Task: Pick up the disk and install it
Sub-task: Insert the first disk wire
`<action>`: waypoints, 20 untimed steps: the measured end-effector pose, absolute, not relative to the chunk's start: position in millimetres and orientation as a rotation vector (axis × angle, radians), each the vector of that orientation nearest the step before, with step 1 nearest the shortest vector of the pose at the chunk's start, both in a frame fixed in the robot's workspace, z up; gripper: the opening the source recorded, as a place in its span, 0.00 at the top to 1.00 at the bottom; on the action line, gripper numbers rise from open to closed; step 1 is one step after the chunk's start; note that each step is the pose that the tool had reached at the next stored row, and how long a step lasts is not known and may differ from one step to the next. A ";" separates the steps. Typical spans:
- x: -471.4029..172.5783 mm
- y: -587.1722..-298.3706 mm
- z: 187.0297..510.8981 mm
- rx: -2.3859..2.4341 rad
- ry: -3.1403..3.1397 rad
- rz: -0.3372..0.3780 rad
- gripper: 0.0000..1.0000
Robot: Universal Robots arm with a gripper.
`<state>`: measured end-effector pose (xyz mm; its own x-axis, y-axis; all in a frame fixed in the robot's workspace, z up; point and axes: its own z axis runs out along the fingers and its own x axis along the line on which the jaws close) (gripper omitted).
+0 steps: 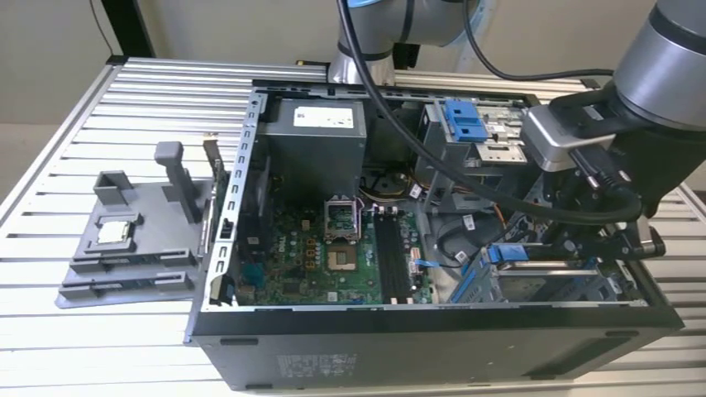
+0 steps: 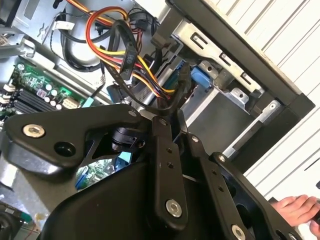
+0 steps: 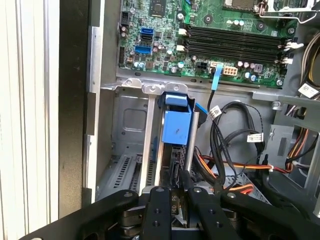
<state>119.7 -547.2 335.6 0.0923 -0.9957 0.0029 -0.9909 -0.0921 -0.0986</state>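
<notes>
- The disk point(image 3: 176, 131) stands on edge in the metal drive cage point(image 3: 129, 125) at a corner of the open computer case point(image 1: 441, 351). Its blue bracket faces up towards the first wrist view.
- In the exterior view the bracket's blue shows low on the exterior view's right, under the arm's wrist.
- The gripper point(image 3: 176, 194) reaches down into the cage. Its black fingers point(image 3: 159, 210) are drawn in narrow on either side of the disk's thin edge and appear clamped on it.
- Just beside the cage, orange, yellow and black cables point(image 3: 235, 165) loop.
- The green motherboard point(image 3: 210, 30) lies beyond the cage.
- Outside the case, on the slatted table point(image 1: 165, 91), a grey tray point(image 1: 144, 265) holds a small silver chip point(image 1: 116, 234).
</notes>
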 end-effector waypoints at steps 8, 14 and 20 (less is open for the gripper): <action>122.1 -547.2 335.2 -2.272 2.074 -0.096 1.00; 124.0 -547.2 334.8 -2.272 2.075 -0.096 1.00; 124.5 -547.2 332.9 -2.274 2.077 -0.093 1.00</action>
